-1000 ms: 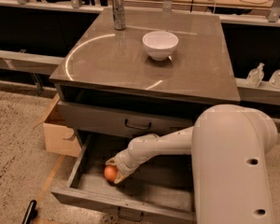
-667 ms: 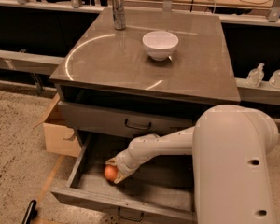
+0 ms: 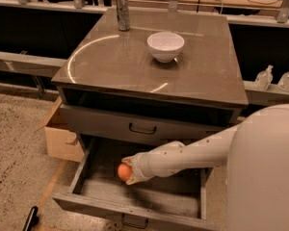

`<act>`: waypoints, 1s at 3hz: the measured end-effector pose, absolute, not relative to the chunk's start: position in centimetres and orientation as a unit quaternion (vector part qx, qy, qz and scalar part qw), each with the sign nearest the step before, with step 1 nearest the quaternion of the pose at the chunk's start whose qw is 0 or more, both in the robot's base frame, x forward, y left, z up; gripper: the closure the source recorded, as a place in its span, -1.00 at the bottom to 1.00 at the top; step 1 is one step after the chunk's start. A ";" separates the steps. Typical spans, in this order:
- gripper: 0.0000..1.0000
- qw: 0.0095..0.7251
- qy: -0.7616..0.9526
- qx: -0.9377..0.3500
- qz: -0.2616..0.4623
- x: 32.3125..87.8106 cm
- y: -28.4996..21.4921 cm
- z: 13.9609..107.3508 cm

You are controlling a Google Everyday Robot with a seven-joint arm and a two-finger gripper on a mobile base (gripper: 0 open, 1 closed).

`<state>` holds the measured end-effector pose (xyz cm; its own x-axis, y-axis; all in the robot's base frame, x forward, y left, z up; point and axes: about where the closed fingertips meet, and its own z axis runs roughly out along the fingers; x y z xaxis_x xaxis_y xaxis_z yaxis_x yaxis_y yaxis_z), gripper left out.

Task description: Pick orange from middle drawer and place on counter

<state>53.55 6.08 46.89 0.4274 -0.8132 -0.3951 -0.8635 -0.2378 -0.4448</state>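
Observation:
The orange (image 3: 124,172) is a small bright fruit inside the open middle drawer (image 3: 173,198), toward its left half. My gripper (image 3: 128,171) reaches into the drawer from the right, with one finger above the orange and one below it, shut on it. My white arm (image 3: 192,153) stretches across the drawer from the lower right. The orange looks held slightly above the drawer floor. The counter (image 3: 135,69) is the glossy grey-brown cabinet top with a pale arc mark, above and behind the drawer.
A white bowl (image 3: 165,45) and a metal can (image 3: 122,6) stand on the counter. A closed drawer front with a handle (image 3: 142,127) hangs over the open drawer. A cardboard box (image 3: 60,138) sits left of the cabinet. Two bottles (image 3: 263,77) stand at the right.
The gripper and the orange have shifted a little to the right and upward inside the drawer. The bowl and can have not moved.

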 end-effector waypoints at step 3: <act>1.00 0.346 0.648 -0.678 0.019 42.6 -0.1 56.7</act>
<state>42.65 -0.11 56.70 0.1587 -0.8662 -0.4738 -0.8920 0.0799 -0.4449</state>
